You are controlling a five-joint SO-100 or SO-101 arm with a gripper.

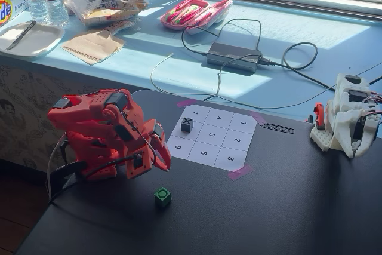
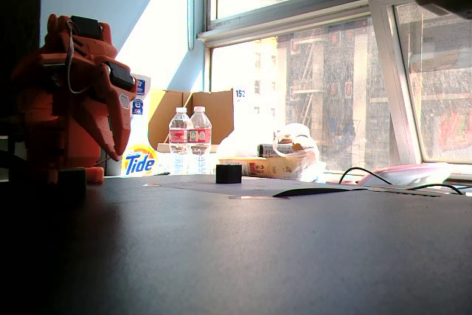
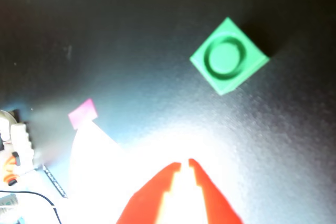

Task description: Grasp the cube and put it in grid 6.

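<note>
Fixed view: the cube sat on the dark table, off the paper, just beyond the hand; cell 6 was free. Best approach: spread the fingers, square to the cube's faces, descend.
Wrist view: hand closed, empty; cube ahead, up-right, rotated diamond-wise.

Harsh window sunlight, blown-out glare, blurry wrist view.

arm: red-orange plastic | black motors | dark cables | tapered fingers
</note>
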